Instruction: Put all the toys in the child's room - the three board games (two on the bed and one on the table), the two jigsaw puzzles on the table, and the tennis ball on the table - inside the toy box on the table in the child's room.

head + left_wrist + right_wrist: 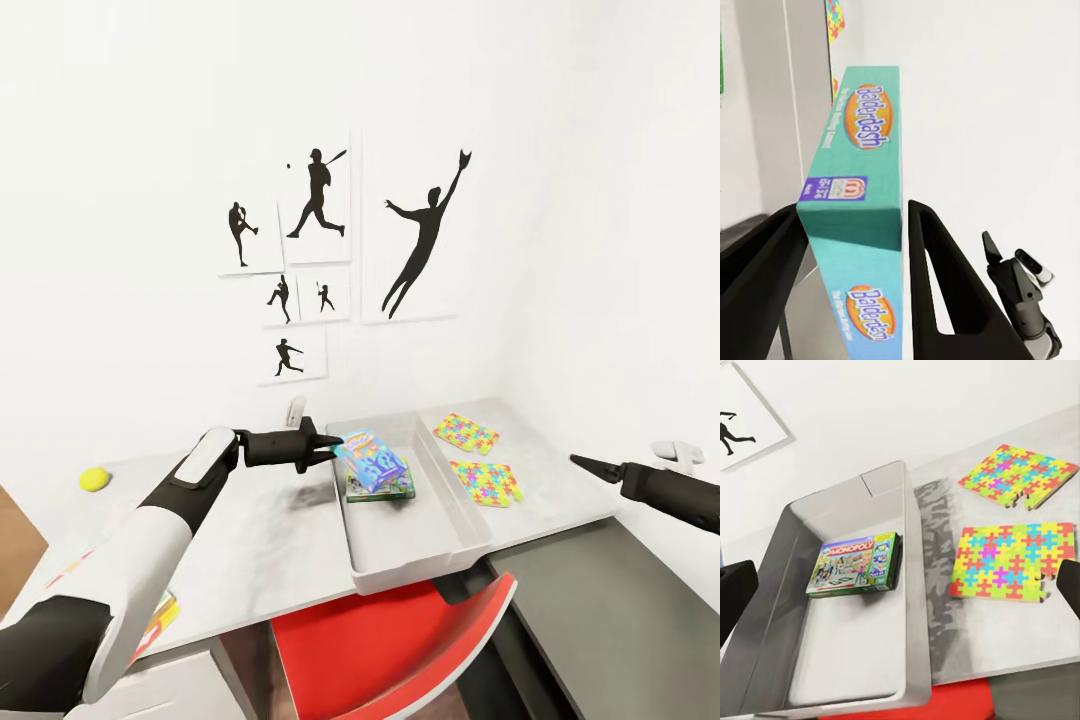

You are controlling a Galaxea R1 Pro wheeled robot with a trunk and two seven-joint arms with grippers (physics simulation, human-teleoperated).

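Left pincer [328,447] clamped on the Balderdash board game [370,460], teal-blue box with orange logo, held tilted on edge over the toy box [400,540], long axis running away from the pincer. Monopoly box [382,487] lies flat inside the toy box, under the held game. Two jigsaw puzzles [466,433] lie flat on the counter [270,540], just beside the toy box. Tennis ball [95,479] on the counter, well apart from the toy box. Right pincer [590,463] to the right of the puzzles; open or closed, cannot tell.
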